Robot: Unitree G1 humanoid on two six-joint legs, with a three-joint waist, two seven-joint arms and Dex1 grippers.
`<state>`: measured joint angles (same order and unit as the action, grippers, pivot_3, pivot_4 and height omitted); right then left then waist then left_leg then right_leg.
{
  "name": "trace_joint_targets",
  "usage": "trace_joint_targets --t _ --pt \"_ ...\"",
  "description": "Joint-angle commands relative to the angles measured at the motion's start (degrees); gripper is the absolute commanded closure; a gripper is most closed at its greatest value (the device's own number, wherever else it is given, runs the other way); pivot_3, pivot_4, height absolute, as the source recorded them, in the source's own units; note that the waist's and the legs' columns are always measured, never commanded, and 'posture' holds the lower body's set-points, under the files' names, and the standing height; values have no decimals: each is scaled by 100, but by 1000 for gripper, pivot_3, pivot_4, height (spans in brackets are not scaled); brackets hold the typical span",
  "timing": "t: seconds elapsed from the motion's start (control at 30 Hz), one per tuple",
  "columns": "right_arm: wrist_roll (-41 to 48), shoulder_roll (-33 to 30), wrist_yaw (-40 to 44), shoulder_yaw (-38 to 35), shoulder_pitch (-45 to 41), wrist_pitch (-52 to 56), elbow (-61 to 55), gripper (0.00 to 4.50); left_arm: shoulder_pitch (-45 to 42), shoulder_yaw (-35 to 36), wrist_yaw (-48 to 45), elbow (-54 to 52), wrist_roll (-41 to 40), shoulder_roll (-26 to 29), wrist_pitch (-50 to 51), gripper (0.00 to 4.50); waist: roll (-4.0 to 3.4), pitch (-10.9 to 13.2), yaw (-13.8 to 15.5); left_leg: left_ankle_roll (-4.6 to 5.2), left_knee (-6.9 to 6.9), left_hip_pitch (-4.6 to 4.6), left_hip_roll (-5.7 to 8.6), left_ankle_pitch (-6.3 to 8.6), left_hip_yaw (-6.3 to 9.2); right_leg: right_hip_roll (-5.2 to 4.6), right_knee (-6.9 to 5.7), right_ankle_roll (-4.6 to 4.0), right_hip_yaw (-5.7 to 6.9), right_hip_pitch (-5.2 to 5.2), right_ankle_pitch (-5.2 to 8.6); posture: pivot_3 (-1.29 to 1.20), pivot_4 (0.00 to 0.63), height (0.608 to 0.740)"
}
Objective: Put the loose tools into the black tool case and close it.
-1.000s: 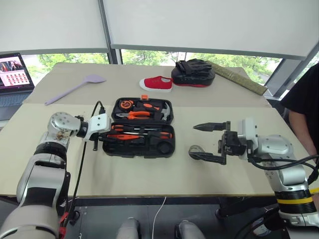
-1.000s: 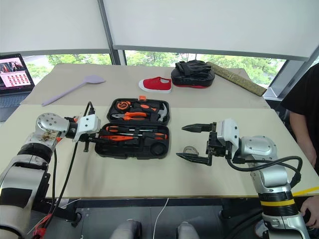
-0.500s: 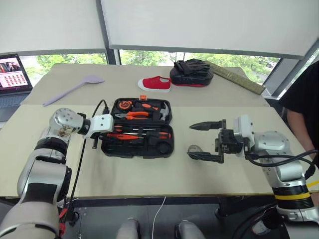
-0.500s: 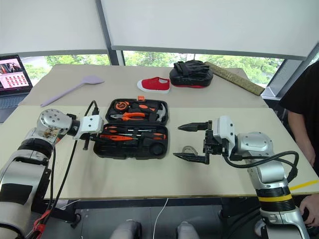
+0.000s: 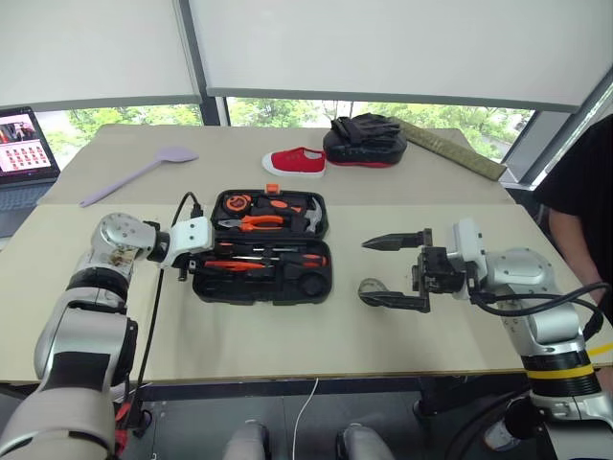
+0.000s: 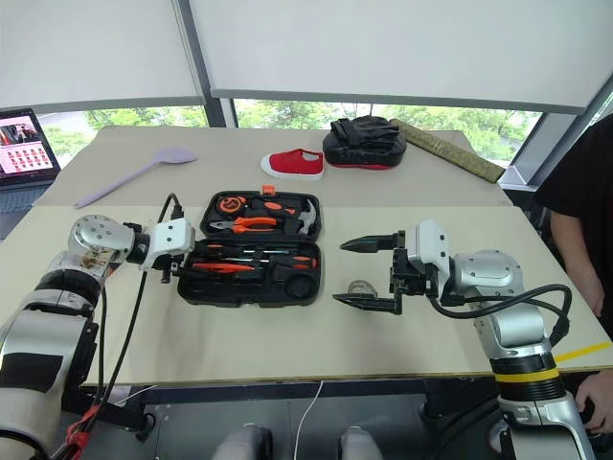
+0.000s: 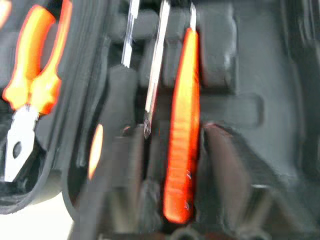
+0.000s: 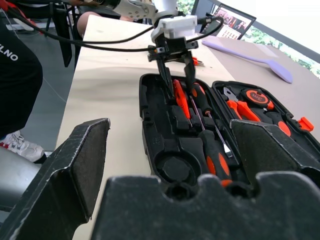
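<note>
The black moulded plastic tool case (image 5: 264,245) lies open on the pale beige surface (image 5: 287,335), its lid half away from the robot and its base half nearer. In the lid sit orange-handled pliers (image 5: 251,222), a small round orange-and-black tape measure (image 5: 238,201) and a steel-headed hammer (image 5: 312,217). In the base lie long screwdrivers with orange-and-black handles (image 5: 292,259), an orange-and-black utility knife (image 5: 227,264) at the end nearest the left end effector (image 8: 174,70), and a round recess (image 5: 314,284) at the end towards the right end effector (image 5: 395,270).

The left end effector reaches into the base's end; in the right wrist view its two black fingers stand apart over the utility knife, one on either side of it, and I cannot tell whether they touch it. The right end effector hovers over the surface beside the case's other end, fingers spread wide and holding nothing; a small clear tape roll (image 5: 372,287) lies just by its nearer finger.

Beyond the case lie a lilac long-handled spoon (image 5: 139,173), a red slip-on shoe (image 5: 294,161) and a black padded mitt (image 5: 364,140). A laptop (image 5: 25,144) sits beyond the left end effector. A person in black (image 5: 579,211) stands beyond the right end effector. White blinds cover the windows behind.
</note>
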<state>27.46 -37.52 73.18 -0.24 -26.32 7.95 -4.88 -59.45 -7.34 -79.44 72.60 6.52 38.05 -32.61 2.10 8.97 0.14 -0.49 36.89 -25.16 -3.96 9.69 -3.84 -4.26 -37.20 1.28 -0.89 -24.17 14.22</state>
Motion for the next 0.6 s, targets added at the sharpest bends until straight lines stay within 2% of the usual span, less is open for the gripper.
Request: trace_joint_targets --t 0.03,0.17,0.27,0.43,0.47,0.57,0.6 --pt "77 -65 22 -56 19 42 -124 0 19 594 -437 -109 -634 99 30 1357 6 4 9 0 0 -4 0 0 0 0 0 0 1 -4 0 0 150 740" --pt "90 -105 58 -75 51 65 -102 0 160 895 -995 -305 -969 260 202 1357 11 6 21 0 0 -10 0 0 0 1 0 0 3 -8 0 0 150 740" --pt "102 -102 21 -100 99 97 -121 0 290 1094 -884 -446 -1156 189 313 1357 10 6 22 0 1 -8 0 0 1 1 0 0 4 -7 0 0 150 740" --pt "110 -52 -113 -91 235 138 -244 0 501 1217 -361 -594 -1228 -92 505 2638 11 7 58 0 8 -9 0 0 4 -2 -1 2 7 -1 -1 0 150 740" --pt "112 -48 -143 -94 270 152 -282 0 570 1211 -311 -638 -1228 -155 475 3120 11 7 56 0 10 -10 1 0 4 -2 0 4 7 -2 -3 0 150 740" --pt "137 -60 -241 -138 371 206 -380 0 822 1124 -366 -797 -1185 -271 214 4199 10 6 52 0 10 -9 0 0 4 -1 -1 4 6 -2 -4 0 150 740" --pt "137 -66 -268 -146 413 216 -416 0 881 1138 -397 -829 -1221 -309 244 4428 10 6 51 0 10 -9 0 0 4 0 -1 4 6 -3 -4 0 150 740"
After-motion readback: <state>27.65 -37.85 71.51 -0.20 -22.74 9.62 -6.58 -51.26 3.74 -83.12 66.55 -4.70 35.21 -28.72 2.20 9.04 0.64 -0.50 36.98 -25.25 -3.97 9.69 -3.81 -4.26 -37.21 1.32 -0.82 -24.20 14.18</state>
